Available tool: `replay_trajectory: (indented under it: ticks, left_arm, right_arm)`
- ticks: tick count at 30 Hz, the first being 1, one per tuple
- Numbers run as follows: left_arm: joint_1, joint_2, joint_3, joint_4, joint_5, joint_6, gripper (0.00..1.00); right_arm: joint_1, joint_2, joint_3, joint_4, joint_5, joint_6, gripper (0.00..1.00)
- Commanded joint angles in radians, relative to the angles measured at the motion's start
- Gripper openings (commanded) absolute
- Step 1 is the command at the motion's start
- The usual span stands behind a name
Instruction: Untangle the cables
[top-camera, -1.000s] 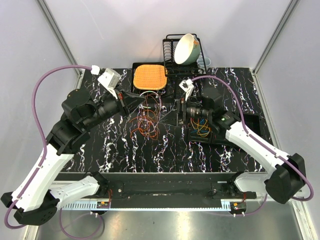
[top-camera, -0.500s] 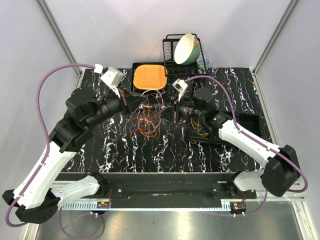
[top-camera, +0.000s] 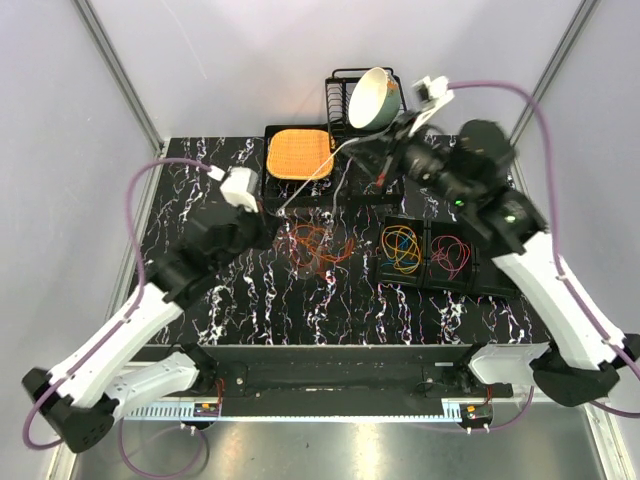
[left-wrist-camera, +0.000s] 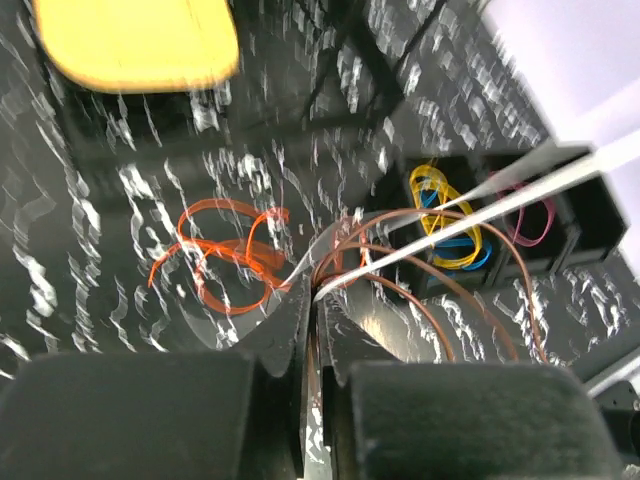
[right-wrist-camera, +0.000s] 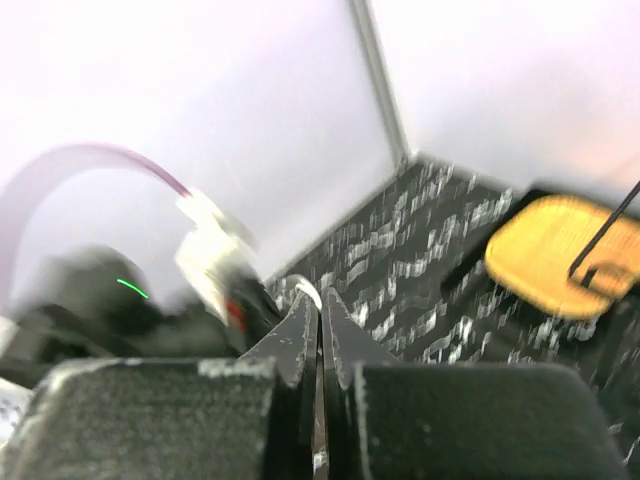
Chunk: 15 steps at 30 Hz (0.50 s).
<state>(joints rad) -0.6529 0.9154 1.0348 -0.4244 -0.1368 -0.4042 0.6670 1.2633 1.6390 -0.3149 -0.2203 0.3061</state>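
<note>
Mid-pull, the left fingers (left-wrist-camera: 313, 305) and right fingers (right-wrist-camera: 320, 300) each pinch one pale cable (left-wrist-camera: 560, 172), taut toward one o'clock over the orange tangle (top-camera: 320, 245) at the centre of the table (top-camera: 230, 290); next, I'd judge, draw it free.

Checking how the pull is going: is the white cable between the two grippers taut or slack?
Taut. The white cable runs nearly straight from the left gripper to the right gripper, both shut on it.
</note>
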Motion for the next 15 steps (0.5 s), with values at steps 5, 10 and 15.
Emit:
replay_trajectory:
  ticks: [5,10,15]
  left_arm:
    - [0.006,0.177,-0.136,0.088,-0.095,-0.114,0.13]
    - [0.006,0.298,-0.13,0.093,-0.106,-0.137,0.16]
    - [0.006,0.329,-0.124,0.092,-0.132,-0.148,0.09]
  right_arm:
    - [-0.006,0.047,0.337,-0.193,0.159,-0.039,0.0]
    - [-0.006,0.064,0.451,-0.253,0.246,-0.084,0.0]
    - [-0.006,0.094,0.588,-0.346,0.338,-0.156,0.0]
